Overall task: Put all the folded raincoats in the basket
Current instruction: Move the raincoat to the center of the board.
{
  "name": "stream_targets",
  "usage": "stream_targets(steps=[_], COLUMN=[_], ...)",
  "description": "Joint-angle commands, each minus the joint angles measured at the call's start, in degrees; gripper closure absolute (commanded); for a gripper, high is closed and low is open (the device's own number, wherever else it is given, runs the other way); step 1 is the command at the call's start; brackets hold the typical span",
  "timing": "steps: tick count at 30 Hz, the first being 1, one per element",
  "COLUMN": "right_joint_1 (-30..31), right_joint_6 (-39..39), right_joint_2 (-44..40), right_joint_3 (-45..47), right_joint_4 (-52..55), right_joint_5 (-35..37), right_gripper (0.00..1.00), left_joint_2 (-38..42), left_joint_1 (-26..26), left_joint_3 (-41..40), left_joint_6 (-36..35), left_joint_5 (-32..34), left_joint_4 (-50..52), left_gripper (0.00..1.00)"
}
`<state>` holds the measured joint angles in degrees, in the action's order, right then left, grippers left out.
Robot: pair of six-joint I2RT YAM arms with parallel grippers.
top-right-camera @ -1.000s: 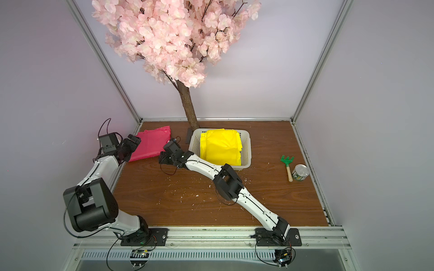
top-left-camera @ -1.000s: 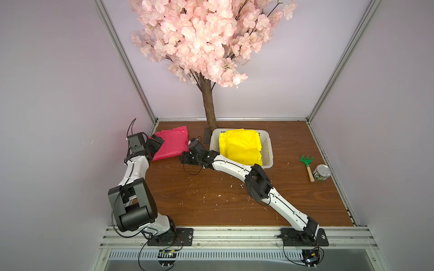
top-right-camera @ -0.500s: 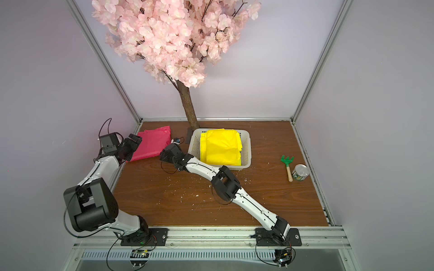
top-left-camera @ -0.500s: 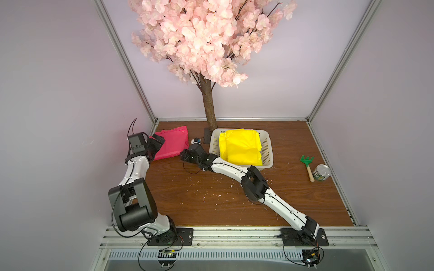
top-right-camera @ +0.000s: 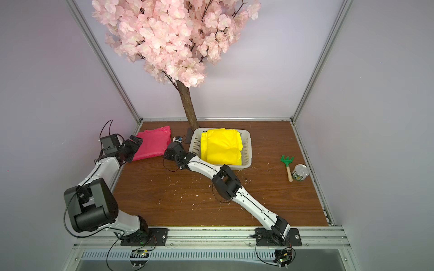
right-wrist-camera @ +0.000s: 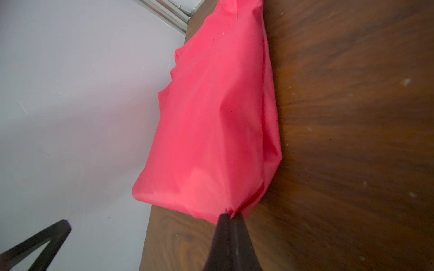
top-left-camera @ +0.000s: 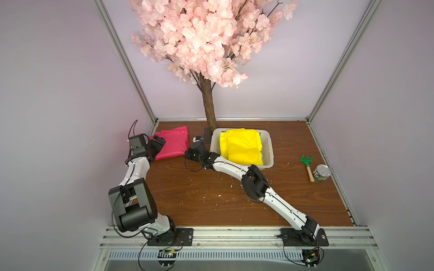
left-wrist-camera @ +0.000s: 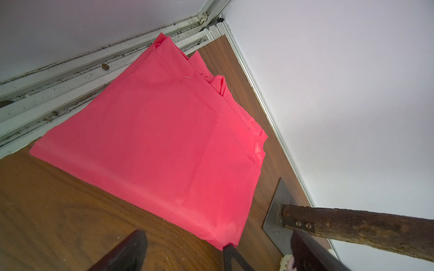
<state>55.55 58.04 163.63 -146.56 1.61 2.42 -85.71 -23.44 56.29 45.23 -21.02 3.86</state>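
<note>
Right gripper [right-wrist-camera: 231, 217] has snapped shut since a second back, when its jaws stood partly apart; the arm has stretched a touch further toward the back left. Its tips now pinch the near right corner of the pink folded raincoat [top-left-camera: 175, 144].

The rest of that raincoat lies flat on the tabletop [top-left-camera: 211, 199] in the back left corner, one side lapping over the metal rail by the left wall.

Left gripper [left-wrist-camera: 218, 234]: jaws spread wide, poised above the raincoat, gripping nothing.

Basket [top-left-camera: 267, 150] sits mid back edge, just right of the tree trunk [top-left-camera: 209, 105], apart from the pink raincoat. A yellow folded raincoat [top-left-camera: 240, 146] lies inside it.

Green rake [top-left-camera: 307, 162] and tin [top-left-camera: 321, 172] lie just beside each other near the right edge.
</note>
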Motion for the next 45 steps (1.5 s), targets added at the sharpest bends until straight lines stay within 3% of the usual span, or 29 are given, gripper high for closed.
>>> stream_targets(steps=[1,5,16,27,28,30,32,35,45], right_joint_1=[0.2,0.9,3.5,4.3,4.3,4.3,4.4,4.4,1.6], right_joint_6=[-4.3,-7.1,-9.7,-11.7,-12.3,-13.6,-14.9,-16.5,-15.9], right_joint_2=[-4.6,-9.8,-26.7,-40.8,-41.0,-41.7,-42.9,-44.2,-41.9], right_joint_3=[-1.1,3.9,28.1,57.5,58.1,59.1,59.5,59.1,57.9], right_joint_4=[-0.7,-1.1,-6.0,-7.9,-7.3,-5.3,-4.4,-2.6,-4.9], right_joint_5=[-1.7,-1.3,-2.4,-6.7,-7.0,-6.9,-6.0,-4.4,-7.8], right_gripper=[1.0,1.0,1.0,1.0,0.89,0.54,0.37,0.29,0.29], left_joint_2=[1.8,2.7,4.8,8.6,9.1,10.2,11.1,11.7,14.3], left_joint_1=[-0.5,-0.5,-0.5,2.0,2.1,2.3,2.3,2.3,2.3], left_joint_3=[-0.2,-0.1,0.9,0.9,0.7,-0.3,-1.2,-1.8,-4.8], left_joint_6=[-0.9,-0.9,-1.9,-5.3,-5.5,-5.8,-6.1,-7.2,-9.5], left_joint_5=[-1.0,-1.6,-3.1,-1.0,-0.7,-0.2,0.2,1.1,5.7], left_joint_4=[0.0,0.3,3.9,12.4,12.9,13.6,14.3,16.1,19.8], left_gripper=[0.01,0.01,0.01,0.01,0.01,0.01,0.01,0.01,0.01])
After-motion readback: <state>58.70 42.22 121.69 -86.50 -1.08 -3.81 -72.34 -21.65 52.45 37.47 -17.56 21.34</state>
